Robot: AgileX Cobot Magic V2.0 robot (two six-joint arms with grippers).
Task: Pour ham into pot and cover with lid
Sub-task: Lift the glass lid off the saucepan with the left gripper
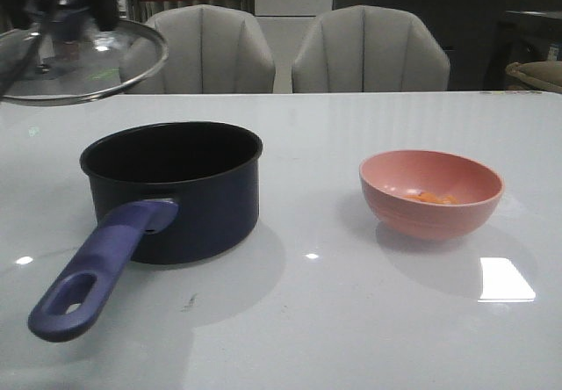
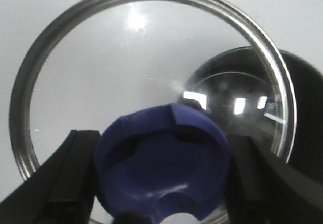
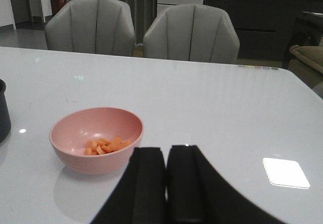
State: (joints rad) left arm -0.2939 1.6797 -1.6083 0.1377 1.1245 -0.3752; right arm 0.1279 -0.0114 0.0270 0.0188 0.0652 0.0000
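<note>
The dark navy pot [image 1: 176, 188] stands on the white table with its purple-blue handle [image 1: 92, 271] pointing toward me. My left gripper [image 2: 161, 176] is shut on the blue knob [image 2: 161, 163] of the glass lid [image 1: 83, 61], held in the air up and left of the pot. Through the lid the pot's rim [image 2: 303, 113] shows. The ham [image 3: 106, 146], small orange pieces, lies in the pink bowl [image 1: 430, 192] on the right; it also shows in the front view [image 1: 436, 198]. My right gripper [image 3: 166, 156] is shut and empty, near the bowl [image 3: 96, 138].
Two grey chairs [image 1: 369, 52] stand behind the table's far edge. A bright light reflection [image 1: 505, 280] lies on the table in front of the bowl. A counter and dark furniture stand at the back right.
</note>
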